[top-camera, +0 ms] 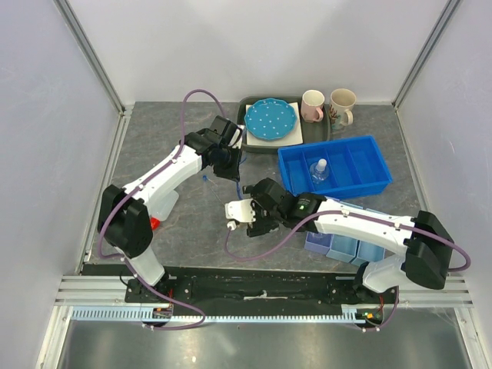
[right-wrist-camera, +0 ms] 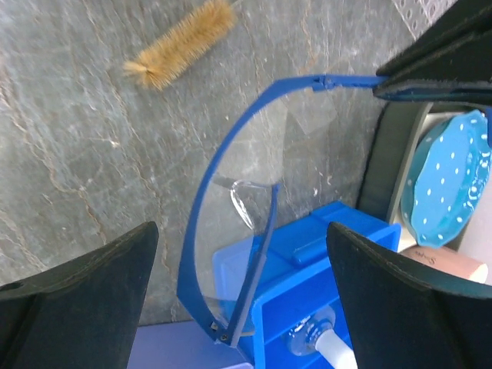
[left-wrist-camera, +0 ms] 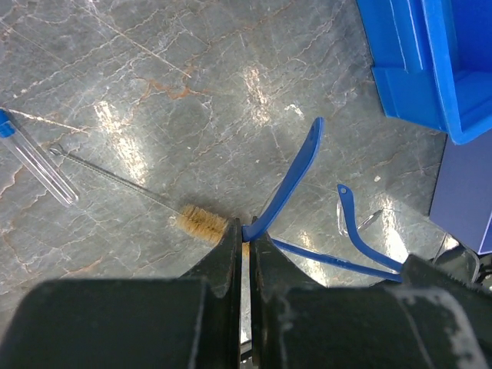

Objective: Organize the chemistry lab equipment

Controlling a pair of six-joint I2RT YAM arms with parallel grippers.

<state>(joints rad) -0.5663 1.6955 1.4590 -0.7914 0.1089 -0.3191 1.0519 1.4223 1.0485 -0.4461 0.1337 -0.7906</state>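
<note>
Left wrist: left hand (left-wrist-camera: pixel 246 231) pinches blue glasses (left-wrist-camera: pixel 295 174) (right hand (right-wrist-camera: pixel 240 231) wide).

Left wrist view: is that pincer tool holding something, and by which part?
Yes. The left tool is shut on the blue safety glasses, pinching one side arm. The right tool is open, holding nothing.

From the left gripper (top-camera: pixel 231 172), bare table (top-camera: pixel 157 127) opens toward 10 o'clock. The blue bin (top-camera: pixel 382 163) blocks 3 o'clock, the right gripper (top-camera: pixel 252 217) 6 o'clock
</note>
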